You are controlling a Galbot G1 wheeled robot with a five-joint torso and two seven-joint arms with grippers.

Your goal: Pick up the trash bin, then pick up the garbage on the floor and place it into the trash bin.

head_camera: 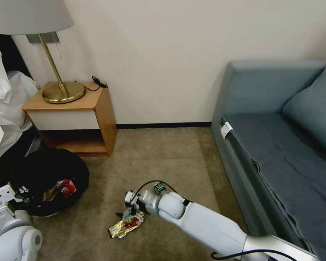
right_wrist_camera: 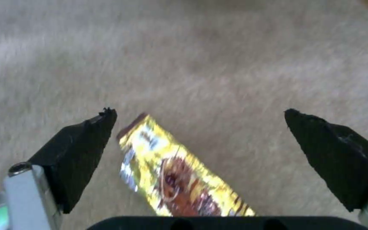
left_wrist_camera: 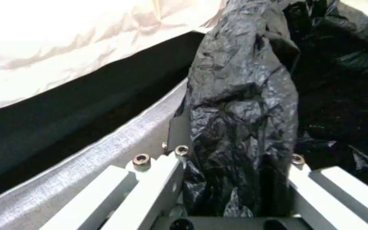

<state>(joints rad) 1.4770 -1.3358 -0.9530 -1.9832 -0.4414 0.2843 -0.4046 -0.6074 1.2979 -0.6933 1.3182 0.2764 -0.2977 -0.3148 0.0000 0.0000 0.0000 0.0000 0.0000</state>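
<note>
From the head view, the small round bin lined with a crinkly black plastic bag (head_camera: 49, 183) sits at the robot's left, held by the left gripper (head_camera: 5, 197) at its near rim, apparently so that it stays close to the litter. A red-and-white snack wrapper (head_camera: 66, 187) already lies inside it, with something brownish beside it that is hard to make out. The right gripper (head_camera: 128, 212) is low over the beige carpet floor (head_camera: 163, 159), right above one end of the shiny gold-brown wrapper (head_camera: 126, 226), which lies flat near the bin. A small clear bottle with a green label (head_camera: 159, 188) rests on the carpet just behind the right arm, partly covered by it. The bin's white wall is almost wholly hidden under the bag.

In the left wrist view, the left gripper (left_wrist_camera: 235, 179) is pinching a bunched fold of the black bag (left_wrist_camera: 243, 111) at the rim, which would serve to carry the bin. The bin's inside is too dark to read.

In the right wrist view, the right gripper (right_wrist_camera: 201, 153) is spread wide, its black fingertips (right_wrist_camera: 86, 143) to either side of the gold-brown wrapper (right_wrist_camera: 175, 175), probably lining up a pinch. The wrapper's near end is cut off by the gripper body.
</note>
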